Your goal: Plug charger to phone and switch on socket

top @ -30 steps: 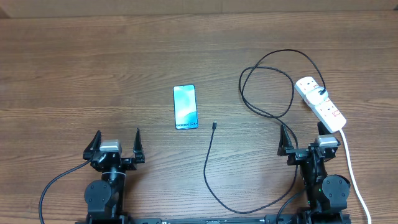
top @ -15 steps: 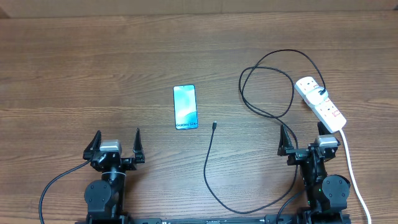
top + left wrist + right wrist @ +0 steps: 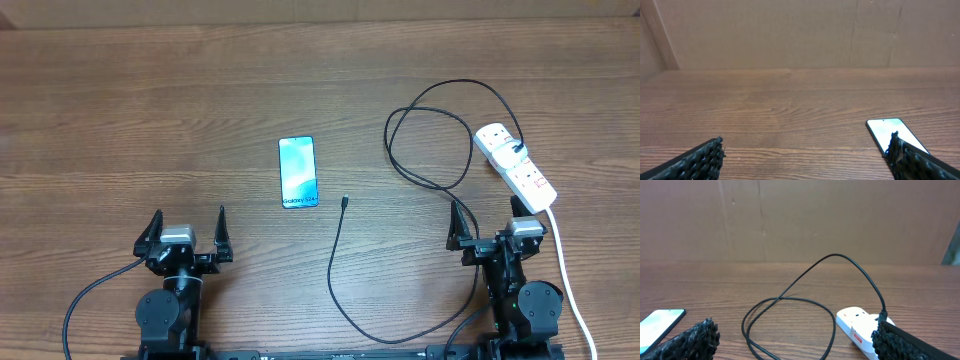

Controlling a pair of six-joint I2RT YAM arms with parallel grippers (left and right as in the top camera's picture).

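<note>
The phone (image 3: 297, 172) lies flat at the table's middle, blue screen up; it also shows in the left wrist view (image 3: 886, 131) and the right wrist view (image 3: 660, 321). The charger cable (image 3: 335, 262) runs from its small connector tip (image 3: 344, 202), right of the phone, down and round to loops (image 3: 790, 315) and a white plug in the socket (image 3: 514, 165), a white power strip at the right, also seen in the right wrist view (image 3: 855, 324). My left gripper (image 3: 186, 228) and right gripper (image 3: 485, 221) are open and empty, near the front edge.
The strip's thick white cord (image 3: 566, 270) runs down the right side past my right arm. A brown cardboard wall (image 3: 800, 30) stands along the table's far edge.
</note>
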